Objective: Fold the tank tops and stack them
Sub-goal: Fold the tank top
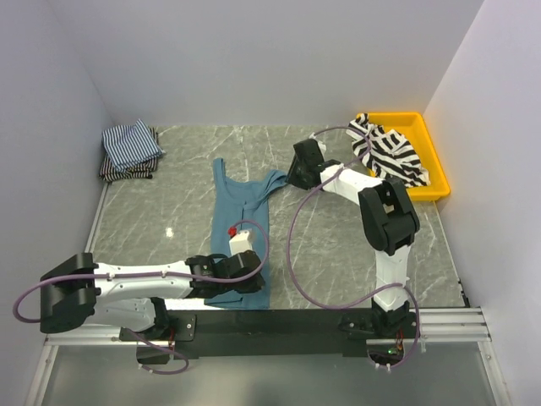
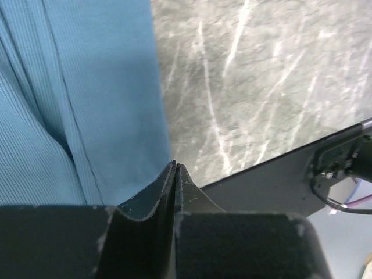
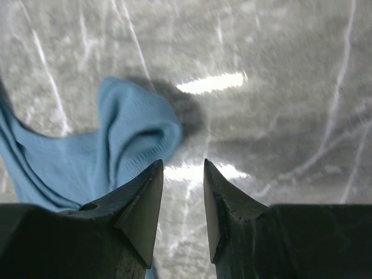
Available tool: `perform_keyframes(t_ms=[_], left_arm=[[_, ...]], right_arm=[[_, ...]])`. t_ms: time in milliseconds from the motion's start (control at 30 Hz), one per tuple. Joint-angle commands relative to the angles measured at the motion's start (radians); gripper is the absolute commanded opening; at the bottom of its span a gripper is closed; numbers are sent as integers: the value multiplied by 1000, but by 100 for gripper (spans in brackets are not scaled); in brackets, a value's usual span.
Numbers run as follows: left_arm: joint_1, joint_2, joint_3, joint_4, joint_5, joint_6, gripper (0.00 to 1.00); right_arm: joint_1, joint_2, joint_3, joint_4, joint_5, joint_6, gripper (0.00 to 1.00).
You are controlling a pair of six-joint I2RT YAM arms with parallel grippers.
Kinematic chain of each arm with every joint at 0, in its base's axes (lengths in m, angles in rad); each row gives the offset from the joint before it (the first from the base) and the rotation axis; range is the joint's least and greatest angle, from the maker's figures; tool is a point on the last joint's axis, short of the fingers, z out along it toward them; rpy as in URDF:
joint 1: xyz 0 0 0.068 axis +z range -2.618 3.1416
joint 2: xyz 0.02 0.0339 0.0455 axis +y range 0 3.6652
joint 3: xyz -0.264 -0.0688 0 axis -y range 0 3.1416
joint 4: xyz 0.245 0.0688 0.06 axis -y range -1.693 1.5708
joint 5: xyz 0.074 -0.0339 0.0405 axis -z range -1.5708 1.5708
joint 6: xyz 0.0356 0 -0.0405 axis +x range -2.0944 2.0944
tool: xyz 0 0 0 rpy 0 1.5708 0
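Observation:
The teal-blue tank top point(image 1: 241, 220) lies spread lengthwise in the middle of the table. My left gripper point(image 1: 250, 282) is at its near hem; in the left wrist view the jaws point(image 2: 175, 165) are pressed shut right at the right edge of the teal cloth point(image 2: 87, 104). My right gripper point(image 1: 296, 175) is open and empty beside the top's far right strap point(image 3: 136, 131), over bare table point(image 3: 183, 165). The black-and-white striped top point(image 1: 387, 150) lies crumpled in the yellow tray. The folded finely striped tops point(image 1: 130, 148) are stacked at the far left.
The yellow tray point(image 1: 433, 161) stands at the far right by the wall. A black rail point(image 2: 273, 186) runs along the table's near edge, just beside my left gripper. White walls close in the left, back and right sides.

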Motion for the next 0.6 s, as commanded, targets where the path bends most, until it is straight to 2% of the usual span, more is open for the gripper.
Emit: perform_keyframes(t_ms=[0, 400, 500, 567], left_arm=[[16, 18, -30, 73, 40, 31, 8], [53, 60, -80, 120, 77, 51, 7], [56, 84, -80, 126, 85, 60, 7], [56, 107, -77, 131, 91, 64, 7]], right_arm=[[-2, 39, 69, 41, 19, 21, 41], [-2, 120, 150, 24, 26, 29, 40], [-1, 139, 179, 4, 38, 21, 30], [2, 151, 210, -22, 59, 12, 15]])
